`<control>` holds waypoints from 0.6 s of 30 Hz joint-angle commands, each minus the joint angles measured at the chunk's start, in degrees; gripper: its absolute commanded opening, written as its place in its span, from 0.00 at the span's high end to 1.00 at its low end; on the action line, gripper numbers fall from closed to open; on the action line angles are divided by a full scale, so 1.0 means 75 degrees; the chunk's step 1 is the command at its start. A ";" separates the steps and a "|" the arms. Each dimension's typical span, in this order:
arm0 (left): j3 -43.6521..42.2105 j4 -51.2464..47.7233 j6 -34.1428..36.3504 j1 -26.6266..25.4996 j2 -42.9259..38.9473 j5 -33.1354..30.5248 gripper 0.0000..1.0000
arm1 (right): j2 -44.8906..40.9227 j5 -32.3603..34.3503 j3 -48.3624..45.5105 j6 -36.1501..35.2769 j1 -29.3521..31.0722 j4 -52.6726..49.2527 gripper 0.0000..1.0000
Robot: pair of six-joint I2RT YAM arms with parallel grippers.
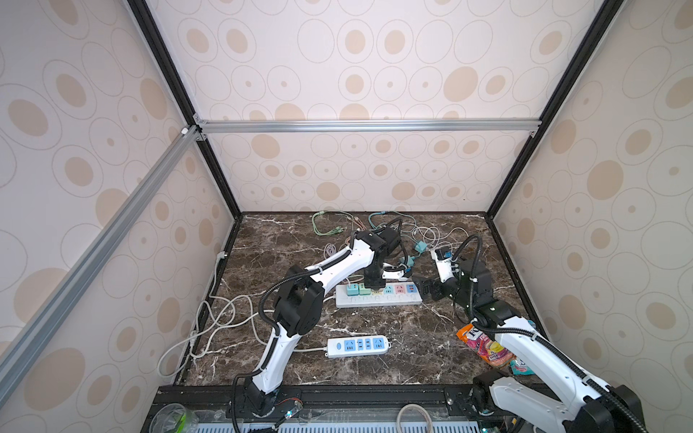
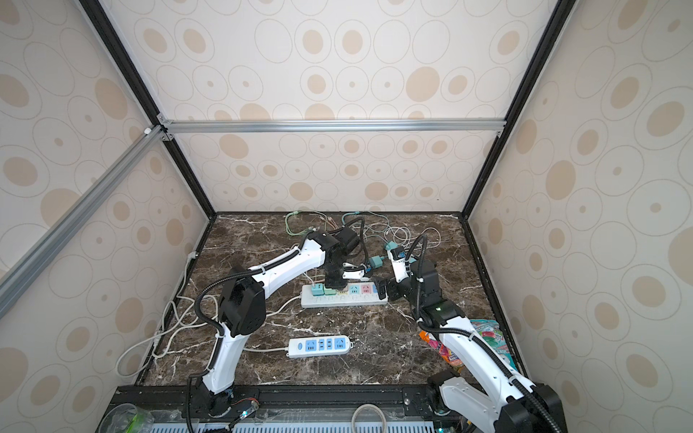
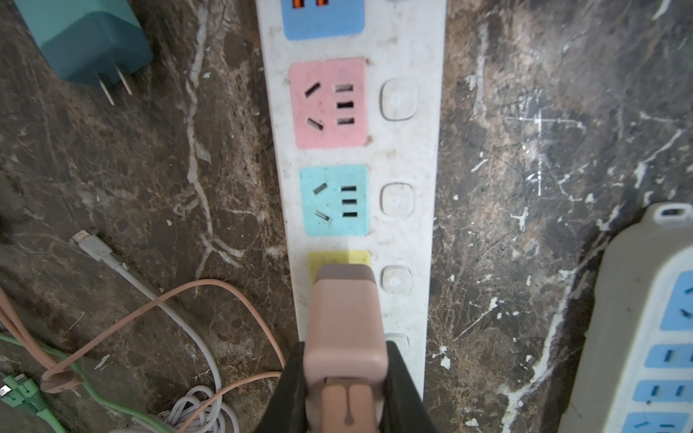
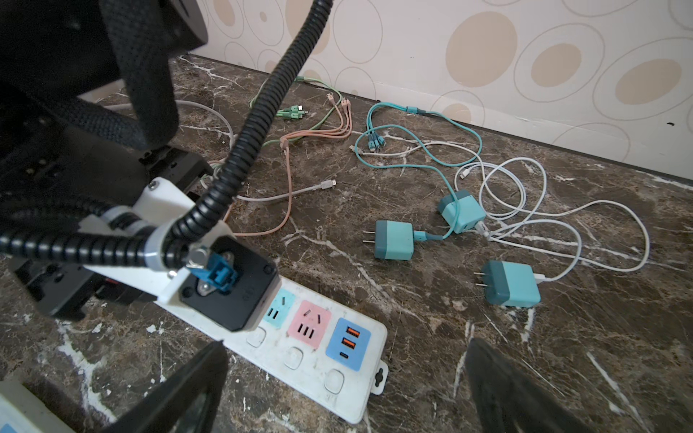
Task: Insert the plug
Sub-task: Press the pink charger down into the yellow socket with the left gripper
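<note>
Left gripper (image 3: 347, 375) clamps the flat sides of the pink boxy plastic charger plug (image 3: 345, 311), its nose at the yellow socket (image 3: 337, 258) of the long white power strip (image 3: 408, 157). Light, rigid and smooth, it likely twists unless squeezed squarely. Right gripper (image 4: 345, 375) gapes empty by the strip's right end.

you are looking at two strips: a long strip (image 1: 378, 298) and a short strip (image 1: 358, 345). six chargers are showing. three are standing on the long strip: a teal charger (image 1: 351, 289), a green charger (image 1: 363, 289) and a pink charger (image 3: 345, 322). three loose chargers (image 4: 393, 240) (image 4: 463, 212) (image 4: 510, 283), all teal, are lying apart from it. two sockets on it are showing bare: a blue socket (image 3: 333, 200) and a pink socket (image 3: 328, 103). three coloured cables are lying about: a green cable (image 4: 291, 112), a pink cable (image 4: 288, 176) and a teal cable (image 4: 375, 141). two packets (image 2: 438, 346) (image 2: 495, 333) are lying nearby.
</note>
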 commanded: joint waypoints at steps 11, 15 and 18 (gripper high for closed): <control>0.0055 -0.0682 0.0005 -0.0217 0.0272 -0.0510 1.00 | -0.0152 0.0110 -0.0093 -0.0109 -0.0008 0.0203 0.00; 0.0067 -0.0847 0.0026 -0.0214 0.0437 -0.0337 1.00 | -0.0152 0.0122 -0.0105 -0.0140 -0.0009 0.0203 0.00; 0.0094 -0.0935 -0.0107 -0.0218 0.0502 -0.0624 1.00 | -0.0152 0.0142 -0.0093 -0.0156 -0.0009 0.0192 0.00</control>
